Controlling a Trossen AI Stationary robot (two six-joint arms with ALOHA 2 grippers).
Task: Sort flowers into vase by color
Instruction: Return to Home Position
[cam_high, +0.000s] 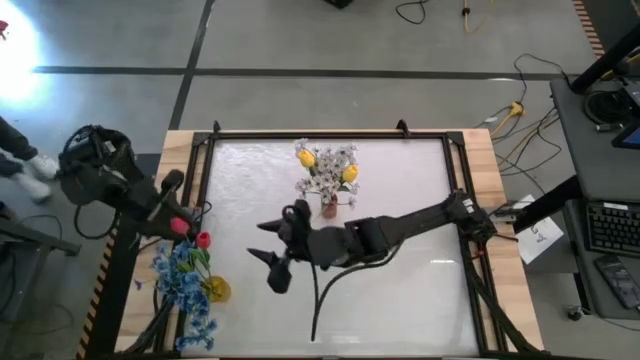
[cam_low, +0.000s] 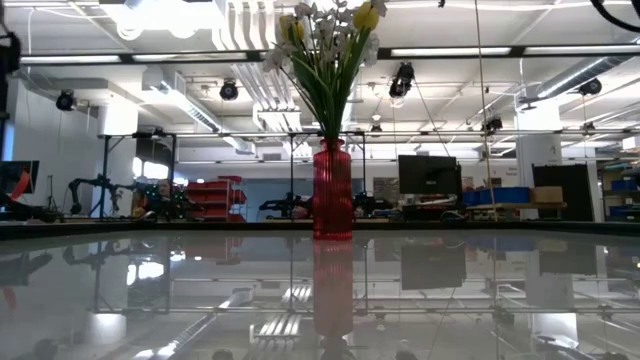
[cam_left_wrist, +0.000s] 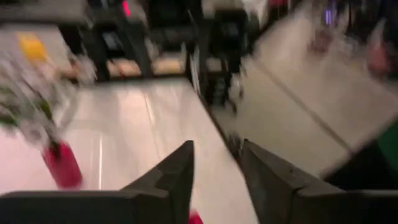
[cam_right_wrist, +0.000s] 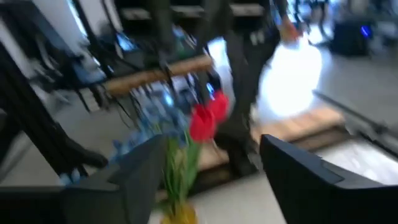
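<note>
Your right gripper (cam_right_wrist: 211, 146) is out over the middle of the table (cam_high: 420, 300), fingers spread wide with nothing between them, and it sits between the two vases. The left gripper (cam_left_wrist: 217, 146) hangs by the table's left edge, close above the yellow vase (cam_high: 216, 290). Its fingers are a little apart and not pinching anything either. The red vase (cam_low: 332, 190) stands upright toward the far middle of the table and holds the white blossoms (cam_high: 335, 160) plus the yellow tulips (cam_high: 306, 157), all bunched together. The yellow vase is right at the left edge of the table and has the blue flowers (cam_high: 185, 275) and the red tulips (cam_high: 203, 239) in it, the blue ones spilling out past the table edge. I see no loose flowers on the table.
</note>
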